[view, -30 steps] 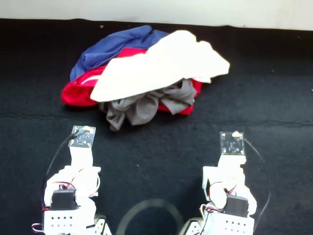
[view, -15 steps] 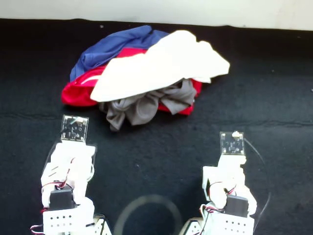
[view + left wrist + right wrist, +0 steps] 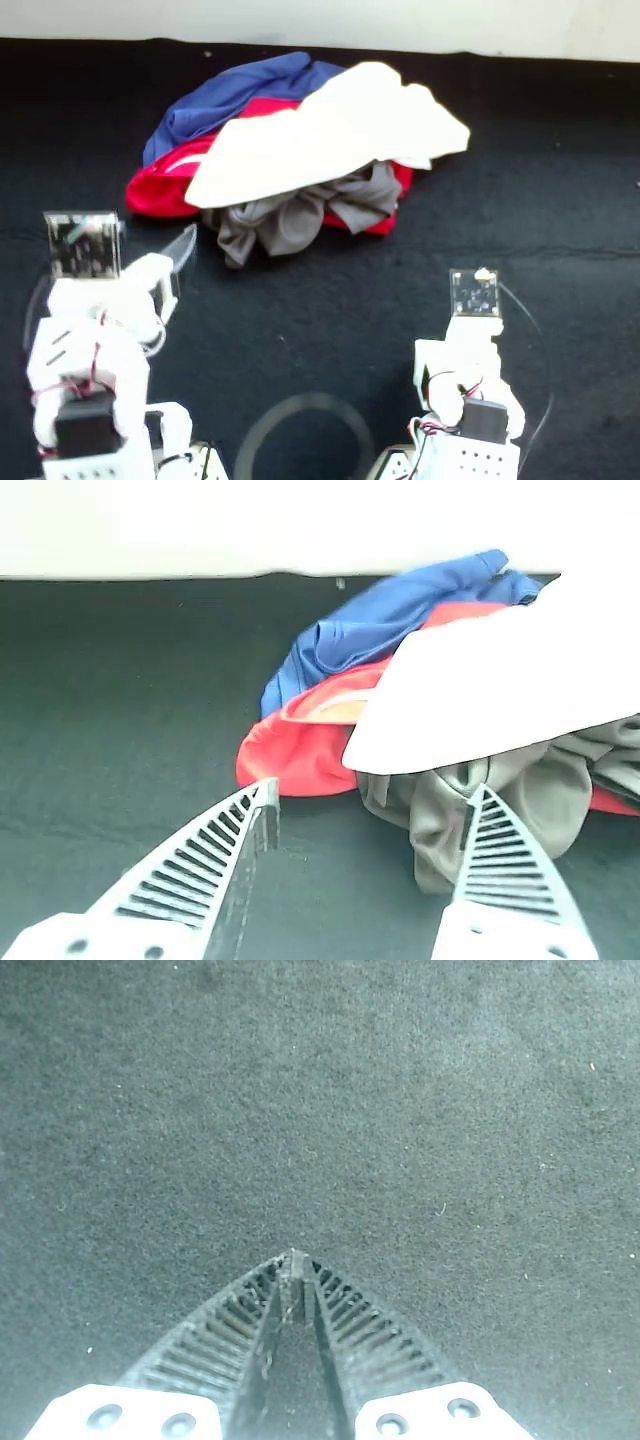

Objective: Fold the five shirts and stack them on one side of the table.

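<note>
White shirt (image 3: 330, 140), plain; blue shirt (image 3: 230, 95), plain; red shirt (image 3: 160, 185), white stripe; grey shirt (image 3: 290, 215), plain. Table (image 3: 560, 220): black, unpatterned. Wall (image 3: 400, 20): white. Left gripper (image 3: 375, 790): white, ribbed.

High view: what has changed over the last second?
The left arm lifted and swung leftward; the left gripper is open, facing the shirt pile and holding nothing. The right arm, the right gripper, which is shut, and the pile stayed put.
</note>
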### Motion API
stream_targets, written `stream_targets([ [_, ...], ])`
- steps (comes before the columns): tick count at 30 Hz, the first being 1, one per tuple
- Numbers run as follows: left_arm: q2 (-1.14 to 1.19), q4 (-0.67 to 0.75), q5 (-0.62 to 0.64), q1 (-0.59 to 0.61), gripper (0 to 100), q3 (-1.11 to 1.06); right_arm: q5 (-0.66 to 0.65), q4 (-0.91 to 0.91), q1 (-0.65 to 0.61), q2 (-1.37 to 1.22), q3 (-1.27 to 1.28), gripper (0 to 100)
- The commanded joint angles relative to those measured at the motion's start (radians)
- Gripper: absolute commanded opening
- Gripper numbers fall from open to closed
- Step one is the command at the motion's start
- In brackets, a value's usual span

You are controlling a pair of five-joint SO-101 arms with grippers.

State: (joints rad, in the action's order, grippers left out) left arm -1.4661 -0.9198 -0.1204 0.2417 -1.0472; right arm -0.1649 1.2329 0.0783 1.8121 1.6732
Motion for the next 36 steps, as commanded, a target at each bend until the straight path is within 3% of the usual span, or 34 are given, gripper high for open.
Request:
stream_targets([
  [1,0.302,-0.057,0.005,-0.002,30,0.217,0.005,0.008,0.010,0.010,0.124,0.6],
  [9,0.966,-0.264,0.006,-0.108,41,0.717,0.005,0.008,0.010,0.010,0.124,0.6],
  [23,1.922,-0.278,0.043,-0.220,41,1.600,0.005,0.008,0.010,0.010,0.124,0.6],
  [33,2.342,-0.279,0.038,-0.257,41,1.810,0.005,0.008,0.010,0.010,0.124,0.6],
  [36,2.399,-0.293,0.037,-0.234,34,1.821,0.005,0.008,0.010,0.010,0.124,0.6],
])
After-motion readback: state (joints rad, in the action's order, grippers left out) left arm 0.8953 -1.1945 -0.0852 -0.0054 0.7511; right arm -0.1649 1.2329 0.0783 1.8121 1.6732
